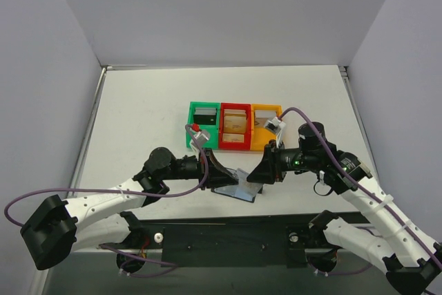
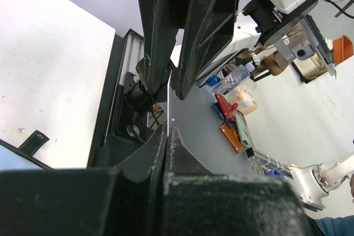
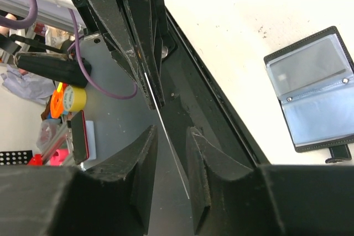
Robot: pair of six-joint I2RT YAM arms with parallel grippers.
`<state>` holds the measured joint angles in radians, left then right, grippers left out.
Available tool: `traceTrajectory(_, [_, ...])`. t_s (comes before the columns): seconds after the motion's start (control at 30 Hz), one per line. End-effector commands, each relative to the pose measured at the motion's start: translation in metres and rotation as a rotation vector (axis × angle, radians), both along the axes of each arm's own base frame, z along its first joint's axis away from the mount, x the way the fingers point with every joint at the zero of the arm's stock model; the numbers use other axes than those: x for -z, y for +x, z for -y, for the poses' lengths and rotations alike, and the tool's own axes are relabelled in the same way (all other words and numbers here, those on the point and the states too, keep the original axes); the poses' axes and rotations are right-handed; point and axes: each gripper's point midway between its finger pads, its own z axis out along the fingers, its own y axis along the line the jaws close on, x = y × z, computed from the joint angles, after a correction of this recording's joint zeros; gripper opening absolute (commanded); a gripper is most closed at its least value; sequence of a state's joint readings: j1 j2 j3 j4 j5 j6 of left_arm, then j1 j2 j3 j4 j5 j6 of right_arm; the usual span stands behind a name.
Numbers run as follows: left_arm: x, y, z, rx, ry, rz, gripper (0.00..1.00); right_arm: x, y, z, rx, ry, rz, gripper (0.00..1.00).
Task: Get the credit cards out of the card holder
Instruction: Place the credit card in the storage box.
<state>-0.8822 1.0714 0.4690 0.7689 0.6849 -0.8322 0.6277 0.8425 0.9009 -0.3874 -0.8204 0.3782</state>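
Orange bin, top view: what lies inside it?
At the back of the orange bin sits something tan; what it is cannot be told. A white fitting and a purple cable cover the front right part, so anything there is hidden.

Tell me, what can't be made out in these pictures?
- Card: both wrist views show it edge-on, as a thin pale line, so its face is hidden.
- Card holder: in the top view the left tool and right tool cover part of it. In the right wrist view the frame edge cuts it off.
- Red bin: in the top view its contents are too small to name.
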Motion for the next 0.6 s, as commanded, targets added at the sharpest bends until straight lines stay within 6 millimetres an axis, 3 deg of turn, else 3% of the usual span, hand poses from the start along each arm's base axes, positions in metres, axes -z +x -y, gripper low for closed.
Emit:
traceTrajectory(0.0, [-0.021,-0.003,-0.002,0.008,-0.07,0.058,0.0,-0.012,-0.001,-0.001,-0.024,0.05,0.02,0.2])
traceTrajectory(0.3, [-0.021,-0.001,-0.001,0.001,-0.072,0.051,0.0,-0.009,-0.005,-0.002,-0.051,0.054,0.0,0.01])
traceTrajectory(0.37, [-0.022,0.001,-0.001,-0.009,-0.076,0.056,0.0,-0.01,-0.007,-0.002,-0.064,0.058,-0.009,0.0])
traceTrajectory(0.4, [-0.02,0.003,0.0,-0.017,-0.063,0.044,0.04,-0.011,-0.008,-0.003,-0.084,0.062,-0.01,0.0])
traceTrajectory(0.43, [-0.022,0.006,0.0,-0.035,-0.061,0.048,0.14,-0.012,-0.009,-0.002,-0.081,0.055,-0.009,0.0])
traceTrajectory(0.47, [-0.015,0.01,0.001,-0.043,-0.025,0.021,0.37,-0.013,-0.009,-0.002,-0.079,0.054,0.0,0.0])
traceTrajectory(0.57, [-0.016,0.027,-0.01,-0.108,0.007,0.0,0.53,-0.021,-0.003,0.002,-0.047,0.052,0.054,0.0])
